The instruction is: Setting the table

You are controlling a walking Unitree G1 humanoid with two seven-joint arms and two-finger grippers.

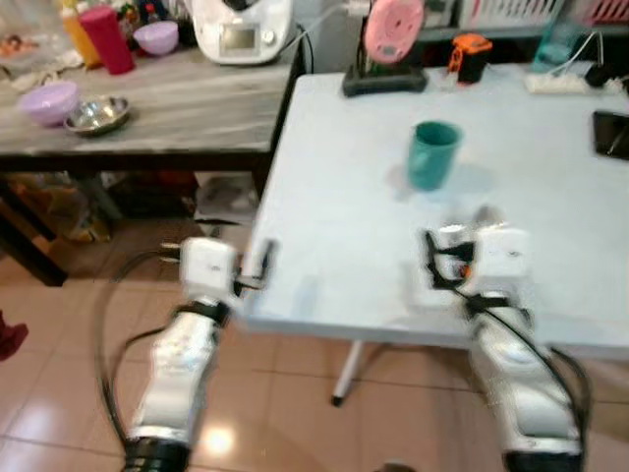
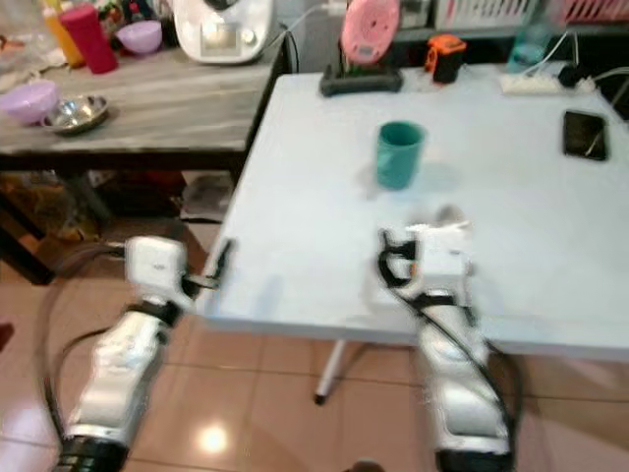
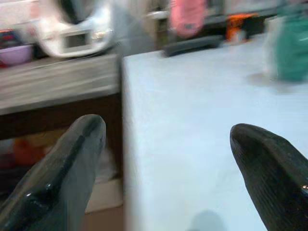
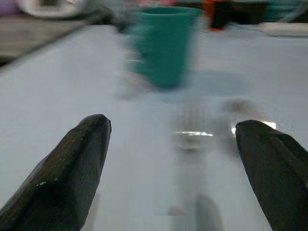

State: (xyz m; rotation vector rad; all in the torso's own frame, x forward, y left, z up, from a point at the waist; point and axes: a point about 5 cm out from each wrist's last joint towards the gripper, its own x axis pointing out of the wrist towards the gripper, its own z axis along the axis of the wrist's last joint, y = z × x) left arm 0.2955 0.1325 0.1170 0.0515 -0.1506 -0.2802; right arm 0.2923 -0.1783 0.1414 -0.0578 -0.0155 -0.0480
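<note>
A teal cup (image 1: 433,152) stands upright near the middle of the pale blue table (image 1: 334,216). My right gripper (image 4: 172,123) hovers low over the table a short way in front of the cup (image 4: 163,45), fingers wide open. A blurred shiny piece of cutlery (image 4: 192,134) lies on the table between them, though what kind I cannot tell. My left gripper (image 3: 166,127) is open and empty at the table's front left edge (image 1: 263,258).
A wooden side table (image 1: 177,103) on the left carries a purple bowl (image 1: 47,101), a steel bowl (image 1: 98,115), a red cup (image 1: 106,37) and a white appliance (image 1: 241,28). At the pale table's back are a pink object (image 1: 393,29), a power strip (image 1: 565,84) and a phone (image 1: 609,133).
</note>
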